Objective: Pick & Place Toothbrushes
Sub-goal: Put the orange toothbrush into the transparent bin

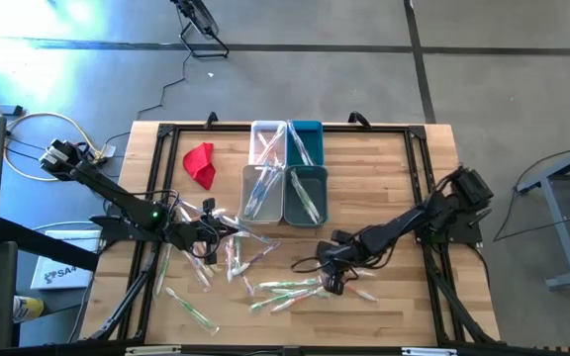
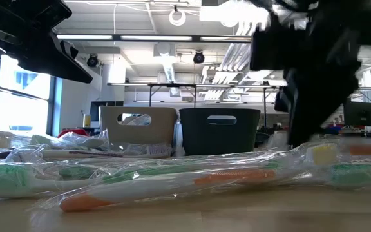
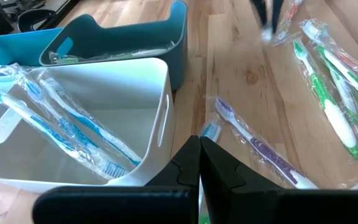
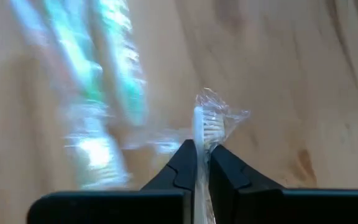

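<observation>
Because the right gripper (image 4: pixel 202 163) is already pinching a wrapped toothbrush (image 4: pixel 205 127) by its bristle end, the next move likely turns on how that brush lies: in the right wrist view its long axis runs straight out from between the 2 pressed fingers, head forward and crinkled wrapper flaring around it. From above, this gripper (image 1: pixel 332 282) sits low over the front-right part of the table (image 1: pixel 394 178), just beside a scatter of green and white brushes (image 1: pixel 287 293), and the 4 bins lie away from it, toward the table's far middle. I judge the carry would run from the gripper toward those bins.

Nearer the bins is the left gripper (image 3: pixel 199 168), fingers pressed together on nothing I can see, hovering at the near wall of the white bin (image 3: pixel 157 124). That bin holds 2 or 3 blue-and-white brushes (image 3: pixel 73 124) lying slantwise; the teal bin (image 3: pixel 160 46) behind it holds at least 1 wrapped brush. A purple brush (image 3: pixel 260 149) lies on the wood just beside the left gripper. From above, 2 more bins (image 1: pixel 285 143) stand behind these, each with brushes, and a red cloth (image 1: pixel 201 163) lies off to their left.
</observation>
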Controlling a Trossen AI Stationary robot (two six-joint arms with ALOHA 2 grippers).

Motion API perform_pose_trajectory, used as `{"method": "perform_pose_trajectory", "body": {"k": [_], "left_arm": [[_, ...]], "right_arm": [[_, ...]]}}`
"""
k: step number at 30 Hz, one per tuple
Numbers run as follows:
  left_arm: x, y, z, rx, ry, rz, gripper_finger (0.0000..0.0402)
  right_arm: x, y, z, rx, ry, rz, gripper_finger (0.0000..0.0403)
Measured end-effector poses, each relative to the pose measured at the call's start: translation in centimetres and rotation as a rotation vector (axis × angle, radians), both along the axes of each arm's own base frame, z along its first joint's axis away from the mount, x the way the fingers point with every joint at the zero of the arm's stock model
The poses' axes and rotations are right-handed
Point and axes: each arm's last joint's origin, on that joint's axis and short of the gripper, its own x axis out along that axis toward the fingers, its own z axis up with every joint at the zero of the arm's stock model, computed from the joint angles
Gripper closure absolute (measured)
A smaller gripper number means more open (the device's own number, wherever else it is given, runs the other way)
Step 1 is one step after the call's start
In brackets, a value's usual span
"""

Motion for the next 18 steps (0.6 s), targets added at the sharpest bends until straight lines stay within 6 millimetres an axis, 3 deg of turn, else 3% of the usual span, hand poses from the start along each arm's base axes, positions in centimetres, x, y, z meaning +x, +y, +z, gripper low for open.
{"method": "perform_pose_trajectory", "body": {"k": [9, 18], "left_arm": [[0.0, 0.0, 0.0, -0.001, -0.001, 0.000, 0.0399], [0.0, 0.0, 0.1, -0.008, -0.009, 0.000, 0.0399]], "right_arm": [[-1.5, -0.7, 6.6, 0.000, -0.237, -0.010, 0.0390], [-4.7, -2.2, 13.2, -0.176, -0.525, -0.028, 0.0390]]}}
